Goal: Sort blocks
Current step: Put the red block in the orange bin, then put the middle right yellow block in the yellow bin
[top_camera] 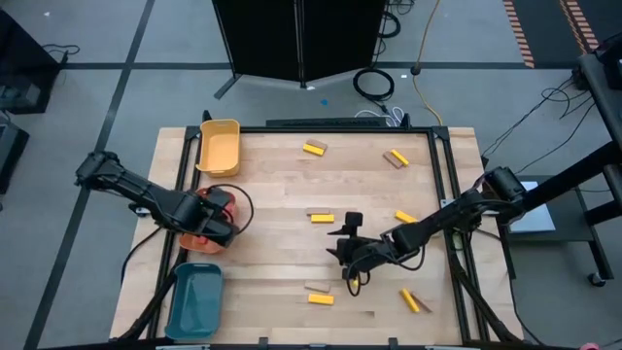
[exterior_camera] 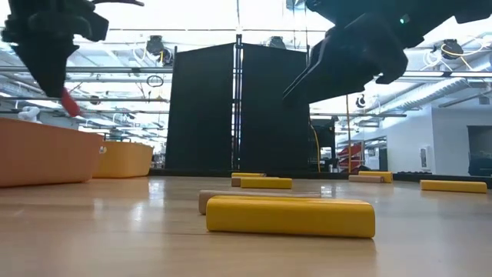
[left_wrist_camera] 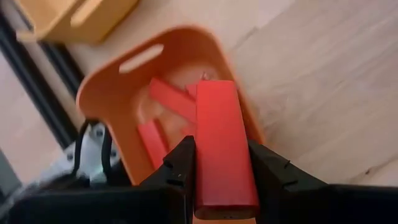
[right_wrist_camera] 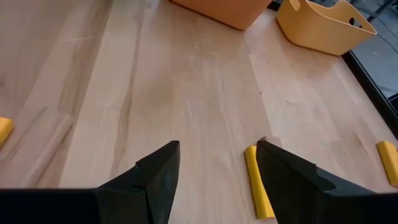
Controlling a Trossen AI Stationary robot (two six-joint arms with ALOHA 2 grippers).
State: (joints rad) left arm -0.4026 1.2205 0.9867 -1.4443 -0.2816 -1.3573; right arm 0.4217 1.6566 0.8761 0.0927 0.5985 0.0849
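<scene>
Left gripper (left_wrist_camera: 221, 180) clamps a red block (left_wrist_camera: 221, 149) (no readable writing) above the orange tray (left_wrist_camera: 106, 93); right gripper (right_wrist_camera: 217, 168) gapes.

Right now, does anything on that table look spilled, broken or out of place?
Nothing stands out. Yellow and tan blocks lie scattered flat on the table, simply unsorted. The left gripper holds a red block over the orange tray, which already contains red ones.

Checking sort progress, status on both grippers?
Left gripper shut on red block, over orange tray. Right gripper open, mid-table by yellow block. Nothing in the way.
</scene>
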